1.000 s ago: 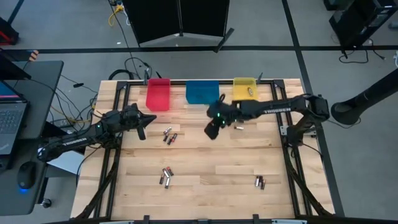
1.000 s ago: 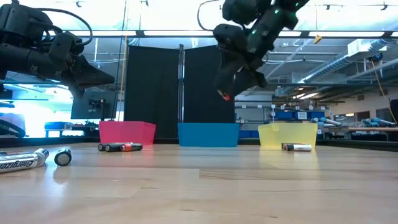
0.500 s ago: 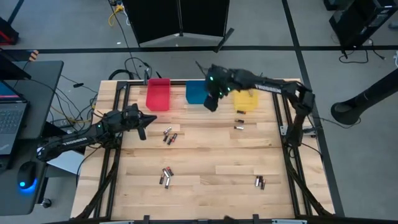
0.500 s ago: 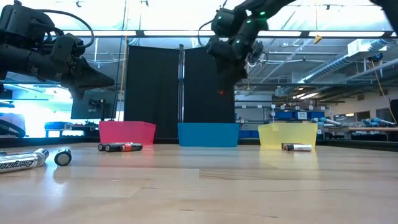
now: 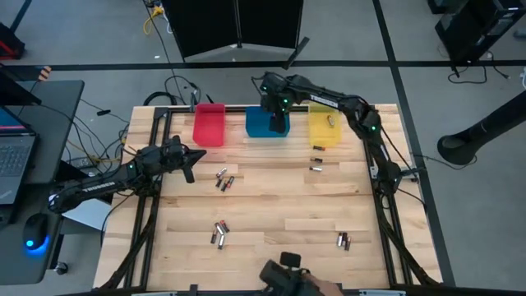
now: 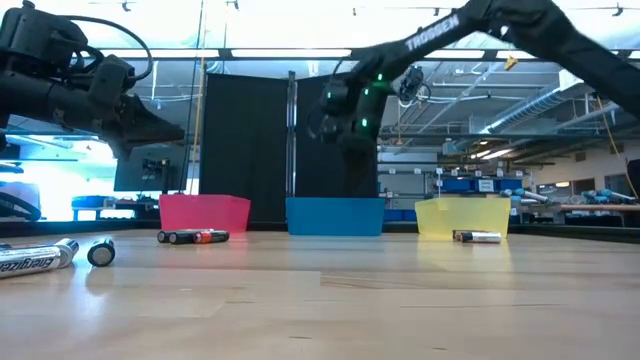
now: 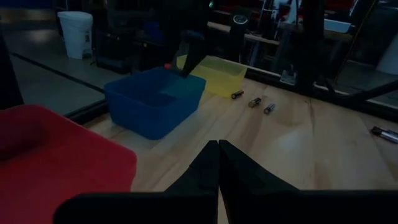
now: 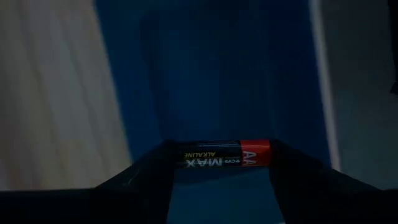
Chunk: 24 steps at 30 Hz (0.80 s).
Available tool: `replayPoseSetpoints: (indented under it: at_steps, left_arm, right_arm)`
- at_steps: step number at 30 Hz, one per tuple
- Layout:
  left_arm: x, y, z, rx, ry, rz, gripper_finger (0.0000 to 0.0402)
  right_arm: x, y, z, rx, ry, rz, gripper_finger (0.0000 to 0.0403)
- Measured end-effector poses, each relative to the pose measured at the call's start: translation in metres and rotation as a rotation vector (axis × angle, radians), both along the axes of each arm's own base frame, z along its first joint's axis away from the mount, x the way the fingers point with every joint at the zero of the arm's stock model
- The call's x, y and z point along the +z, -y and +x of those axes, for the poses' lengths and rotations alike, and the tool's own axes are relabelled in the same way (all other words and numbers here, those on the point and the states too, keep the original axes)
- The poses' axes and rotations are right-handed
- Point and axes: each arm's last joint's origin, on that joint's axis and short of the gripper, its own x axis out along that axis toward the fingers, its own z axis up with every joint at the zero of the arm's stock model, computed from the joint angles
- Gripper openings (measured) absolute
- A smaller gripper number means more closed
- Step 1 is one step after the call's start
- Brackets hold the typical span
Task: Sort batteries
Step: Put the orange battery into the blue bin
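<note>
From above, the right gripper [image 5: 278,125] hangs over the blue bin [image 5: 261,123]; the left gripper [image 5: 191,159] waits near the red bin [image 5: 209,125], with loose batteries [image 5: 224,180] on the table [image 5: 271,205]. The right wrist view shows its fingers [image 8: 149,171] clamped on a battery [image 8: 227,154] (black and red) above blue. The left wrist view shows its fingers [image 7: 205,168] pressed together, empty.

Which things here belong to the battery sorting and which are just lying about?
Job: battery in right end effector; loose batteries; red bin, blue bin, yellow bin.
Lying about: laptop, mouse, floor cables.
</note>
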Motion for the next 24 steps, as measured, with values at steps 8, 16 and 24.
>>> replayPoseSetpoints:
  at_steps: [8, 16, 24]
  left_arm:
    - [-0.002, -0.001, 0.001, 0.010, -0.033, 0.017, 0.0013]
    - [-0.008, -0.003, 0.004, 0.030, -0.102, -0.004, 0.0013]
    - [-0.009, -0.004, 0.008, 0.030, -0.112, -0.007, 0.0013]
  right_arm:
    - [-0.038, 0.015, 0.002, 0.059, -0.060, 0.015, 0.0229]
    - [-0.039, 0.022, 0.000, 0.089, -0.043, -0.006, 0.0229]
    - [-0.054, 0.026, -0.002, 0.093, -0.077, 0.029, 0.0229]
